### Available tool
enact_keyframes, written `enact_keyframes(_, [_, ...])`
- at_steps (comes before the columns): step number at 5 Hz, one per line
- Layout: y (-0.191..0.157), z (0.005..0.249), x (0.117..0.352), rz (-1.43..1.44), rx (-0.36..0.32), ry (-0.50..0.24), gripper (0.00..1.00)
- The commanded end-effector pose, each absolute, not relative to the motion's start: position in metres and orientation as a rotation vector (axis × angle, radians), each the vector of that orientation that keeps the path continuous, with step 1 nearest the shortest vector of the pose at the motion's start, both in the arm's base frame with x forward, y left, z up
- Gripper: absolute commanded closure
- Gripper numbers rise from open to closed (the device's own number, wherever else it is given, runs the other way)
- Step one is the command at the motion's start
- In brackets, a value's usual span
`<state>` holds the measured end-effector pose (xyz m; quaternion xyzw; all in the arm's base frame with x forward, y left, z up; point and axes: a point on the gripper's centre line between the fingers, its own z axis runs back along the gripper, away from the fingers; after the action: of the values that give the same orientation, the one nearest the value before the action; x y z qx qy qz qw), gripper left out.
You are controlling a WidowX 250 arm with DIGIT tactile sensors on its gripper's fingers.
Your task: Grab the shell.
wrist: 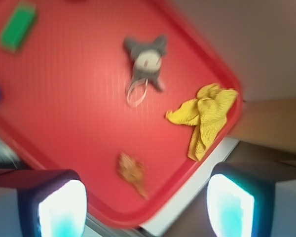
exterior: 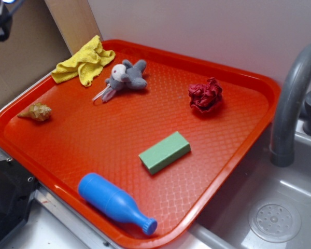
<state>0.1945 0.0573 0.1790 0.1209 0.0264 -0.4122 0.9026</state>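
In the exterior view the gripper itself is almost not visible; only a dark part of the robot shows at the top left corner, cut off by the frame, so from here I cannot tell how the jaws stand. The shell (exterior: 36,111) lies on the red tray (exterior: 238,135) near its left rim, well apart from the other things. Its long axis runs roughly left to right, and the pointed tip is directed to the left, toward the rim. A yellow cloth (exterior: 84,61) lies at the far left corner and hangs partly over the tray edge. Just beside it is a grey plush toy (exterior: 125,77), and further right a dark red crumpled ball (exterior: 206,95). A green block (exterior: 165,151) lies near the middle, and a blue bottle (exterior: 115,203) rests along the near rim. At the right a grey faucet (exterior: 294,98) and a sink (exterior: 273,220) are partly cut off. In the wrist view, which is quite blurred, the gripper (wrist: 147,207) hangs above the tray with the jaws spread wide, holding and touching nothing; only the two fingertips (wrist: 62,210) show at the bottom. The shell (wrist: 132,173) lies between them and a little higher in the picture, close to the tray rim, its tip pointing to the lower right. The shell's details are hard to make out. The green block (wrist: 17,27) is at the top left, and the blue bottle is only a smear at the left edge.
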Motion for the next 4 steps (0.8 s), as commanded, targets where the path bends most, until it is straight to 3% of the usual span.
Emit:
enact_keyframes(1, [0.064, 0.105, 0.175, -1.111, 0.33, 0.327, 0.0])
enact_keyframes(2, [0.068, 0.073, 0.166, -1.144, 0.321, 0.399, 0.0])
enact_keyframes(3, [0.073, 0.05, 0.168, -1.106, 0.353, 0.419, 0.0])
enact_keyframes(4, [0.084, 0.044, 0.17, -1.086, 0.382, 0.434, 0.0])
